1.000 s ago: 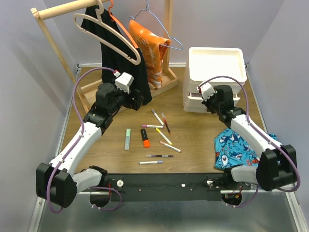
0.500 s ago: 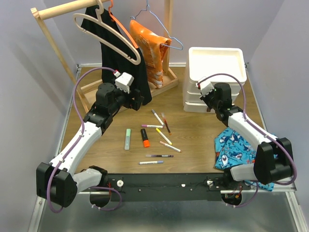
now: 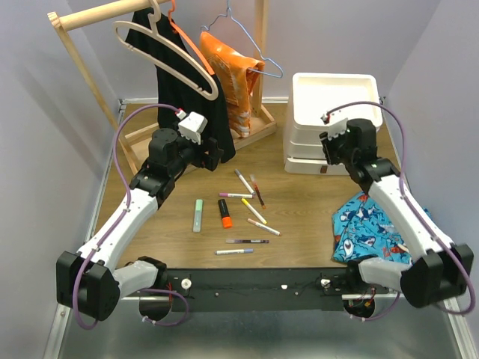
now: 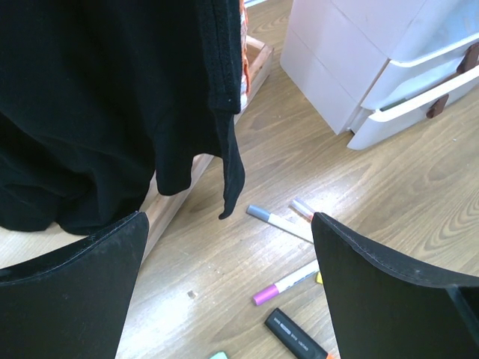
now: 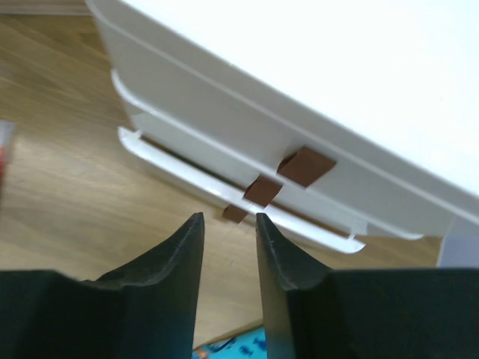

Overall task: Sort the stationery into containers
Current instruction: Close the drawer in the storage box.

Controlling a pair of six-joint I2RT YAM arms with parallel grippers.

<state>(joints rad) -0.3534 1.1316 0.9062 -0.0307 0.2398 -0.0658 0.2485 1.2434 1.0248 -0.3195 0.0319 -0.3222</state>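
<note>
Right gripper (image 5: 228, 218), narrowly parted and empty, faces the drawer unit (image 5: 224, 93); left gripper (image 4: 228, 218) gapes wide, empty, above scattered pens (image 4: 278, 222)

Wooden table (image 3: 307, 206): a white drawer unit (image 3: 299, 142) stands at the far right, the base of a wooden clothes rack (image 3: 262, 120) at the far left and centre, and a crumpled blue shark-print cloth (image 3: 367, 228) lies near right. Mid-table is a loose scatter: pale green highlighter (image 3: 197, 215) beside orange highlighter (image 3: 224, 212), purple-capped white pen (image 3: 235, 195), white marker (image 3: 243, 181), reddish-brown pen (image 3: 257, 191), yellow pen (image 3: 254, 211) and orange-tipped pen (image 3: 264, 226). Nearest the front edge lie a dark pen (image 3: 247, 241) and a white pen (image 3: 234, 251), roughly parallel and apart.
</note>
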